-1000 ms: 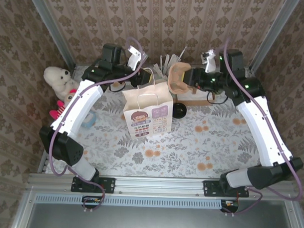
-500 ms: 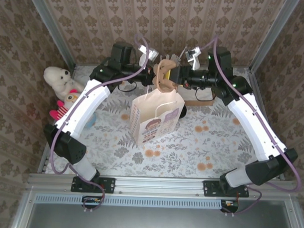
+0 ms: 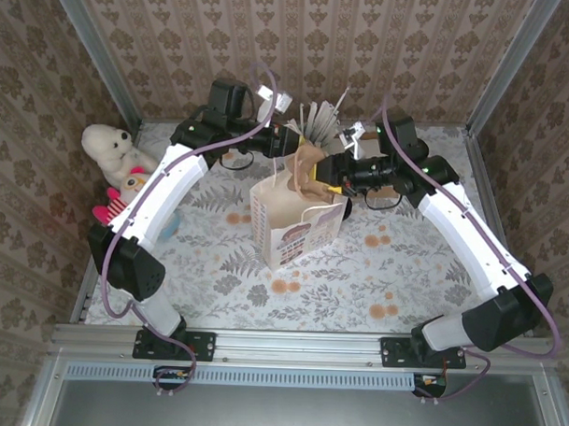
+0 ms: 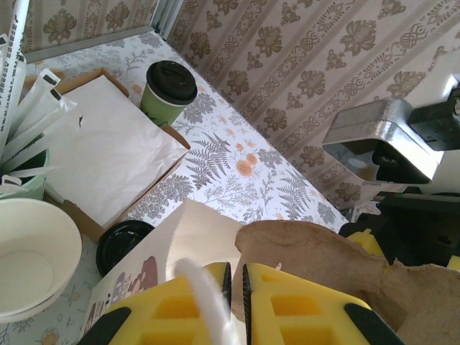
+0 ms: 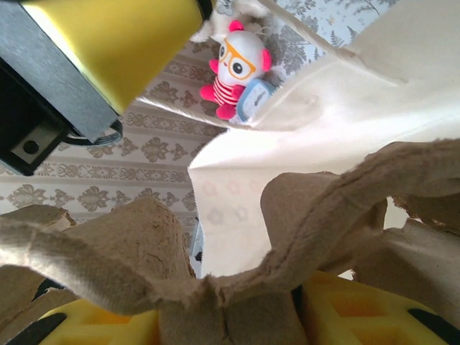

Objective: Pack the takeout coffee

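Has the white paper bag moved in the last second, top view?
Yes. The white paper bag has shifted right, away from the plush toy at the table's left edge, and turned slightly.

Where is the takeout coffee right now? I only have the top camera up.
Observer: The left wrist camera has the takeout coffee standing upright, lid on, at a corner of the cardboard tray.
Operator: What's pinched on the left side?
Observer: Up close, the left hand is shut on the white handle of the paper bag.
Operator: And the other arm?
Observer: Its own camera shows the right hand clamped on a brown pulp carrier, with the bag's pale inside wall behind it.
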`<state>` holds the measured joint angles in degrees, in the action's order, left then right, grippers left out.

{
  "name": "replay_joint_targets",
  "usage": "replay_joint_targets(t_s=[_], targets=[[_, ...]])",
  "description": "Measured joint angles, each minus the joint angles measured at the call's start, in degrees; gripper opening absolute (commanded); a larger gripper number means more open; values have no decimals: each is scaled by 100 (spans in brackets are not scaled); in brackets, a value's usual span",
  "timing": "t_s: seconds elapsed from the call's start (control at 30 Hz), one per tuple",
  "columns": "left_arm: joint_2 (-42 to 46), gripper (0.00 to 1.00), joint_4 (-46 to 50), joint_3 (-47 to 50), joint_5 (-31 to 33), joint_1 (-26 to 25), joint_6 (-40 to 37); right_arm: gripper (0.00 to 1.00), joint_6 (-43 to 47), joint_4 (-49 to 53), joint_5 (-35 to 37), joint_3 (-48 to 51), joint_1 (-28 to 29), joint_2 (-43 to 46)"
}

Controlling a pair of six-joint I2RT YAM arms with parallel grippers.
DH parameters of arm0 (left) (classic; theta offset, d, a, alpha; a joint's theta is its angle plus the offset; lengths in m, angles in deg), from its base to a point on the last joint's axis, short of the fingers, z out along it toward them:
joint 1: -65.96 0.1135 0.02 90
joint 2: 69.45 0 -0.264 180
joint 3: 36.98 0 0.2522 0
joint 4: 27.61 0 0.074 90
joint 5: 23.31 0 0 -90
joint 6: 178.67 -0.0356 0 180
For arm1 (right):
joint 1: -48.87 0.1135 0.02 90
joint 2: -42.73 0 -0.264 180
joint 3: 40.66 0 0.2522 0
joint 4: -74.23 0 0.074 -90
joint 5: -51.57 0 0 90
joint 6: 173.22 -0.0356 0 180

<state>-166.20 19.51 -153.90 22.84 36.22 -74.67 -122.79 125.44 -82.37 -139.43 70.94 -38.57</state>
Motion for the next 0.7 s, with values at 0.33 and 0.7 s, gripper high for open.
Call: replay_joint_targets(t_s=[0.33,0.7], targets=[[0,19,-57,0,-286,-2,109,44,538,1331,1132,-741,459,-562],[-2,19,-72,-66,-452,-28,197,45,970,2321,2697,-1329,979,-1029]])
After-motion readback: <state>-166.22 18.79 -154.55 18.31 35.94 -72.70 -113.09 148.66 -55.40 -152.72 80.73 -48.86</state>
